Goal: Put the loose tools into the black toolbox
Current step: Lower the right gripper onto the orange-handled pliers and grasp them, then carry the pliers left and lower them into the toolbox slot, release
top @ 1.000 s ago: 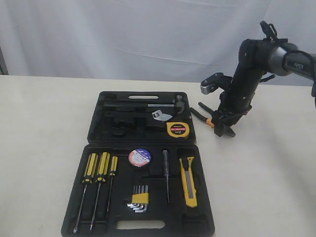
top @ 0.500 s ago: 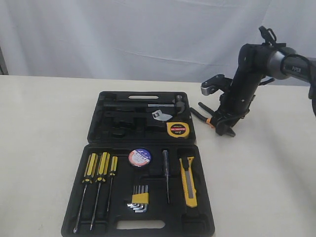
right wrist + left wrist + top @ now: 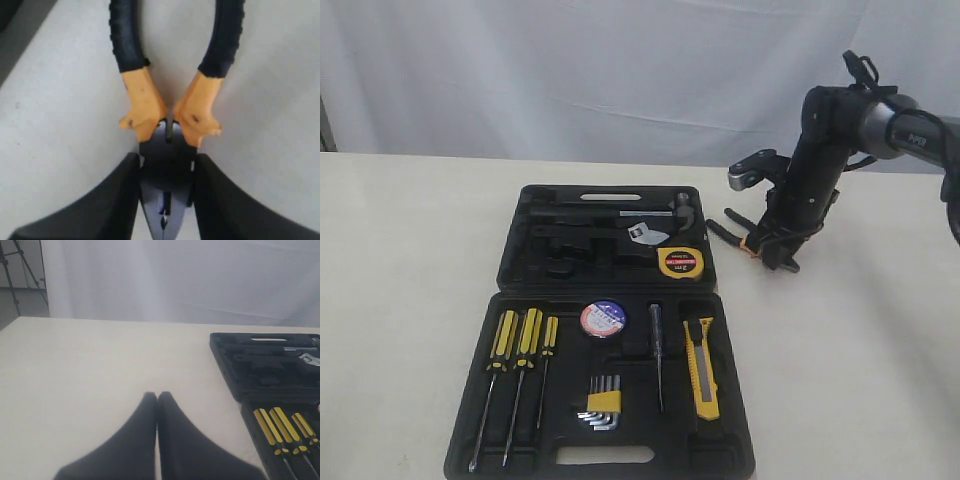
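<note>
The orange-and-black-handled pliers (image 3: 732, 226) (image 3: 167, 112) lie on the table right of the open black toolbox (image 3: 510, 250) (image 3: 232, 377). My right gripper (image 3: 778, 256) (image 3: 166, 167) points down at them, its two fingers pressed against either side of the pliers' dark head. In the toolbox lie the yellow tape measure (image 3: 681, 262), the tape roll with the blue-white label (image 3: 603, 318) and the yellow-black utility knife (image 3: 702, 365). My left gripper (image 3: 157, 396) is shut and empty above bare table left of the toolbox; the exterior view does not show it.
Yellow-black screwdrivers (image 3: 520, 350) (image 3: 280, 427), a bunch of hex keys in a yellow holder (image 3: 602, 402) and a thin tester screwdriver (image 3: 658, 365) fill slots in the front half. A hammer and wrench (image 3: 645, 222) lie in the back half. A white curtain hangs behind the table.
The right arm's wrist has shifted slightly and its gripper has settled around the pliers' head. The pliers stay where they lay. Nothing in the toolbox has moved.
</note>
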Robot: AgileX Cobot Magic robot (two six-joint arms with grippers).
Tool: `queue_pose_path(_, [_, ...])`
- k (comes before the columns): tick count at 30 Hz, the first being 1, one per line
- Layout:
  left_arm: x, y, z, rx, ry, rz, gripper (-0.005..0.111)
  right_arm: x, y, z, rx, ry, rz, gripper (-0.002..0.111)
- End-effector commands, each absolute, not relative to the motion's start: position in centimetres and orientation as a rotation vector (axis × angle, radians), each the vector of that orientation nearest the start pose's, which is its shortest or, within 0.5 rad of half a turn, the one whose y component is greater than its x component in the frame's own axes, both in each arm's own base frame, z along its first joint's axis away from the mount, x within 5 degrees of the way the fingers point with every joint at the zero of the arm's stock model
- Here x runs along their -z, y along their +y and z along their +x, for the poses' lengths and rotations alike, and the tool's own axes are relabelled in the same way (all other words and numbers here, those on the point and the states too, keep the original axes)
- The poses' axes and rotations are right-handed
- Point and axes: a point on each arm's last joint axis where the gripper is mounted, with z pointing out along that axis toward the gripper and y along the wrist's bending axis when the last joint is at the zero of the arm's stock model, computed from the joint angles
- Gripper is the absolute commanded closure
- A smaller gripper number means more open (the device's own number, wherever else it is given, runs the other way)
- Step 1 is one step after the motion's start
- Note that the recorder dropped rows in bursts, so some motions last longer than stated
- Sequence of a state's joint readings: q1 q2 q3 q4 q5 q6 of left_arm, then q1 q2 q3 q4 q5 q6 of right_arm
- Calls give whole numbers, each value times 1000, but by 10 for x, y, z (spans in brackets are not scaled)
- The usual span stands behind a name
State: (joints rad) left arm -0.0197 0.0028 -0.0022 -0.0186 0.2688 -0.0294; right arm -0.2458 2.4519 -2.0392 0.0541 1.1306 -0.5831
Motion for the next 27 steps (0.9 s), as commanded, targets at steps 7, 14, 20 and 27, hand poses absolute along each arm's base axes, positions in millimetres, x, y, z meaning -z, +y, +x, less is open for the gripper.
queue_pose_path(7, [-189,-2,55,57,1753,-20,107,-171,-125,495,68,2905,-452,109])
queue_pose_path(14, [-189,-2,55,57,1753,-20,107,-211,-124,491,125,2823,-484,109])
queue_pose_path(20, [-189,-2,55,57,1753,-20,107,-245,-98,490,68,2646,-792,109])
queue_pose_path(27, [-189,-2,55,57,1753,-20,107,-254,-38,497,68,2467,-1182,109])
